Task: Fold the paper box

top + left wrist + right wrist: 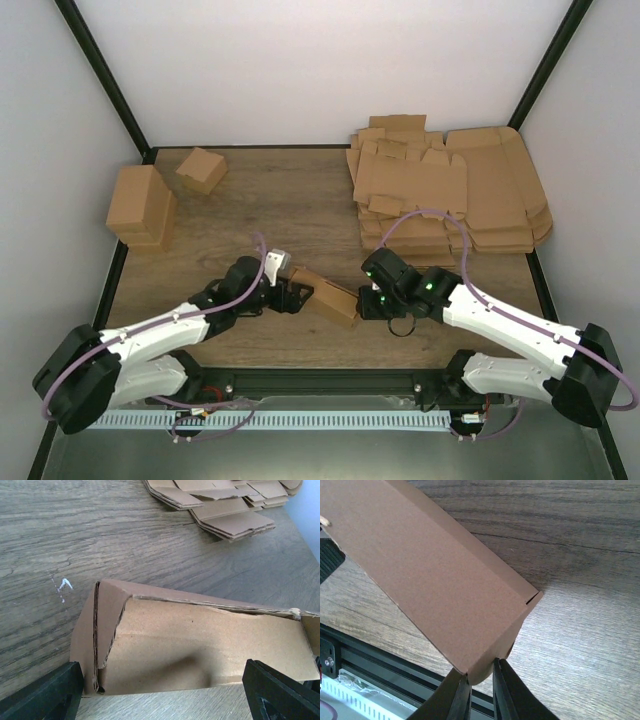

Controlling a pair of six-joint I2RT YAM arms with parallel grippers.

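The paper box [326, 294] is a small oblong of brown cardboard, partly folded, held up above the table's front middle between my two grippers. My left gripper [291, 294] is at its left end. In the left wrist view the box [200, 645] is held above the wood just ahead of the gripper [162, 702], whose black fingers [45, 695] stand wide apart and open. My right gripper [368, 303] is at the box's right end. In the right wrist view it [481, 682] is shut on the lower corner of the box [435, 575], with cardboard pinched between the fingers [461, 697].
A pile of flat die-cut cardboard sheets [450, 190] fills the back right and also shows in the left wrist view [220, 510]. Folded brown boxes [140, 205] and a small cube-like box [201, 168] stand at the back left. The black front rail [370, 662] runs close below the box.
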